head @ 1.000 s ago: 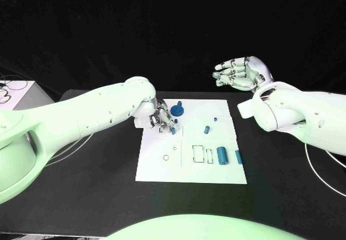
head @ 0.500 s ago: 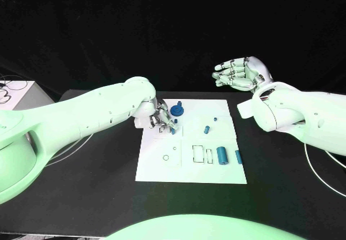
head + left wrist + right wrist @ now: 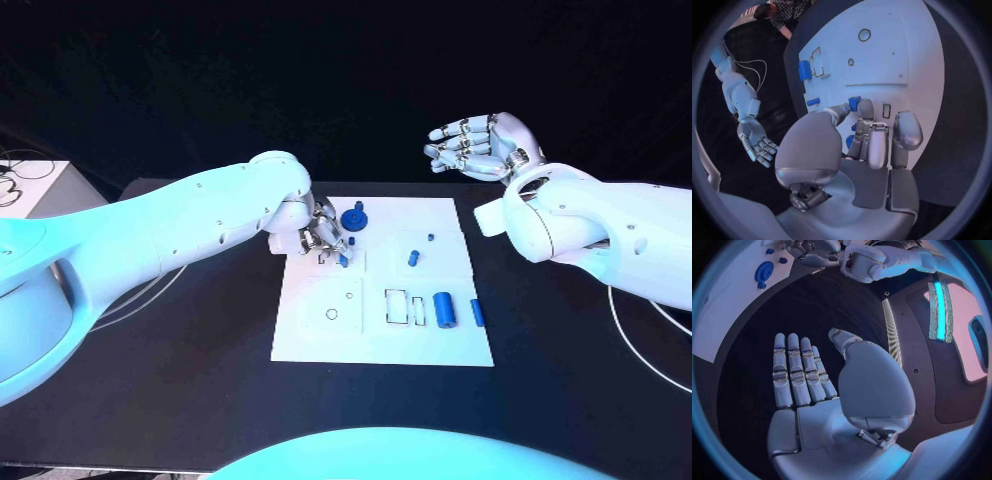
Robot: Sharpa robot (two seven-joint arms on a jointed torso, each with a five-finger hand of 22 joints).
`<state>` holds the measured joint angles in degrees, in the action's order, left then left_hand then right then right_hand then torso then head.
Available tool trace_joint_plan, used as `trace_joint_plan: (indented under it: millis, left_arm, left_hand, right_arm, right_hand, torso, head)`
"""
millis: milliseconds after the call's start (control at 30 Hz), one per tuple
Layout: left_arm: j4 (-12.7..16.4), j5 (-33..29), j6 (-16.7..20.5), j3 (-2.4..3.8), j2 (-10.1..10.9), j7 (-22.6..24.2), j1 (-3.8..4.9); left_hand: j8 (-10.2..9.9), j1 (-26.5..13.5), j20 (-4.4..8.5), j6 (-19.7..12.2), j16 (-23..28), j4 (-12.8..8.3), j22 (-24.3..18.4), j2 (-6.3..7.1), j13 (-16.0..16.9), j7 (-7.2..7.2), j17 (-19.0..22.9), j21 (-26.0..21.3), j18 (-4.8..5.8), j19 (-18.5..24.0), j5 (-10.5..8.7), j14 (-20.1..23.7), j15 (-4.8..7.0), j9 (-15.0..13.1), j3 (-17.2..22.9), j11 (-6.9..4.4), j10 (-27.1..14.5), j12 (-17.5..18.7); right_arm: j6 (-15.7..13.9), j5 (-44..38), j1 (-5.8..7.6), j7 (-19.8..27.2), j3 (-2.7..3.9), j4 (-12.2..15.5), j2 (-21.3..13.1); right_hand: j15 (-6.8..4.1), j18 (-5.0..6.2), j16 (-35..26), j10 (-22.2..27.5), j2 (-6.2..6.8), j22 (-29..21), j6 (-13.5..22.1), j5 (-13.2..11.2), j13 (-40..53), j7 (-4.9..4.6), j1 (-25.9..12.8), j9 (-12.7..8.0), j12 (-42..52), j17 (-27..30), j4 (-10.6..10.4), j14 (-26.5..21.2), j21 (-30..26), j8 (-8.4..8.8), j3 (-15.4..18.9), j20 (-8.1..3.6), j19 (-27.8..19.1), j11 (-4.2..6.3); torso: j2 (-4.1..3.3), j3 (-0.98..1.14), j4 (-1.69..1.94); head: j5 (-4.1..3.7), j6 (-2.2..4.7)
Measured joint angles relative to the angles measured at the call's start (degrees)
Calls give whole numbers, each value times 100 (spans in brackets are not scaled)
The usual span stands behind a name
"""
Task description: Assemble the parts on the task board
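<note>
Your left hand (image 3: pixel 323 236) pinches a small blue part (image 3: pixel 345 260) over the task board (image 3: pixel 382 345), upper left. Your right hand (image 3: pixel 476 145) waits open, far off, upper right.

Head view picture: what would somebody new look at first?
Probably the left hand, down on the white task board in the middle of the table, pinching a small blue part at its fingertips. Next, the right hand, raised beyond the board's far right corner, holding nothing.
</note>
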<state>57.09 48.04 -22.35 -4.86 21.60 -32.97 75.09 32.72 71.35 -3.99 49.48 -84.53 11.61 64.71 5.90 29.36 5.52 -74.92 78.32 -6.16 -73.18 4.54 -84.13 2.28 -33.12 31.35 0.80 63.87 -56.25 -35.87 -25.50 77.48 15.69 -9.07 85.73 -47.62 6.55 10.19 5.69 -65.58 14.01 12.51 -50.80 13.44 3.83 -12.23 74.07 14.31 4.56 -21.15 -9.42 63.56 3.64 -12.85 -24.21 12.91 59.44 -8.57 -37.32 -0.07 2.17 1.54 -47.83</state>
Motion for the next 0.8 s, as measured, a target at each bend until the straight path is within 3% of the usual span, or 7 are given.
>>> trace_joint_plan:
  millis: [133, 367, 600, 633, 700, 767, 800]
  left_arm:
    - [-5, -16, 0, 0, -1, 11, 0]
    - [-9, -43, 3, -4, 0, 22, -6]
    - [23, -67, 73, -8, 93, 99, -13]
    - [40, -73, 96, -8, 116, 116, -13]
    - [82, -86, 154, -8, 167, 156, -13]
    - [154, -102, 242, -8, 235, 210, -13]
    - [193, -109, 284, -7, 265, 233, -13]
  left_hand:
    - [-14, 11, 3, -1, 0, -46, 12, 1, 14, 1, 0, 0, 0, 3, 8, 18, 18, -52, 157, 1, 1, 0]
    - [87, 36, 21, -34, 0, 138, 44, 52, 27, -9, 0, 22, 0, 20, 171, 18, 18, -260, 340, -7, 14, 55]
    - [237, -206, 20, -33, 0, 189, 104, 294, 234, -11, 0, 85, 0, 20, 1232, 18, 18, -561, 394, -31, 244, 10]
    - [250, -267, 31, -31, 0, -239, 121, 355, 290, -14, 1, 108, 0, 10, 1347, 6, 30, -575, 823, -36, 294, -34]
    - [253, -331, 63, -6, 0, -261, 169, 418, 363, -7, 0, 135, 0, -23, 1601, 18, 60, -575, 845, -42, 355, -78]
    - [301, -398, 118, 42, -20, -297, 273, 485, 503, 21, 1, 205, 16, -78, 2052, 9, 93, -576, 809, -69, 490, -154]
    - [318, -414, 134, 62, -38, -312, 304, 501, 555, 20, 1, 227, 88, -94, 2178, 9, 110, -576, 794, -80, 518, -185]
  right_arm:
    - [1, 0, -1, -2, 0, -2, 1]
    - [2, 1, -5, -5, -2, -6, 4]
    - [4, 3, -7, -7, -3, -7, 3]
    - [4, 3, -7, -8, -3, -7, 1]
    - [4, 3, -8, -8, -4, -7, -3]
    - [4, 4, -8, -9, -4, -6, -9]
    - [4, 4, -8, -9, -4, -6, -11]
  right_hand:
    - [0, 0, 0, 0, -22, -8, 0, 0, -3, 0, 22, -2, 0, 6, 0, 0, 0, 0, 0, 0, 0, 0]
    - [0, 0, 0, 0, -21, -19, 0, 24, -5, 0, 22, -5, 0, 14, 0, 0, 0, 0, 0, 0, 0, 0]
    - [0, 0, 0, 0, -21, -21, 0, 33, -4, 1, 22, -5, 0, 15, 0, 0, 0, 0, 0, 0, 0, 0]
    - [0, 0, 0, 0, -21, -26, 0, 33, -4, 1, 21, -5, 0, 19, 0, 0, 0, 0, 0, 0, 0, 0]
    - [0, 0, 0, 0, -21, -34, 0, 33, -4, 1, 21, -5, 0, 26, 0, 0, 0, 0, 0, 0, 0, 0]
    - [0, 0, 0, 0, -21, -35, 0, 33, -4, 1, 22, -5, 0, 26, 0, 0, 0, 0, 0, 0, 0, 0]
    - [0, 0, 0, 0, -21, -35, 0, 33, -4, 1, 21, -5, 0, 26, 0, 0, 0, 0, 0, 0, 0, 0]
  torso:
    - [1, 2, 0]
    - [2, 4, -1]
    - [3, 5, -1]
    - [3, 5, -1]
    - [3, 5, 0]
    - [3, 5, 2]
    - [3, 5, 2]
  head:
    - [0, -3]
    - [3, -4]
    - [7, 1]
    - [7, 3]
    - [5, 5]
    - [2, 2]
    - [2, 1]
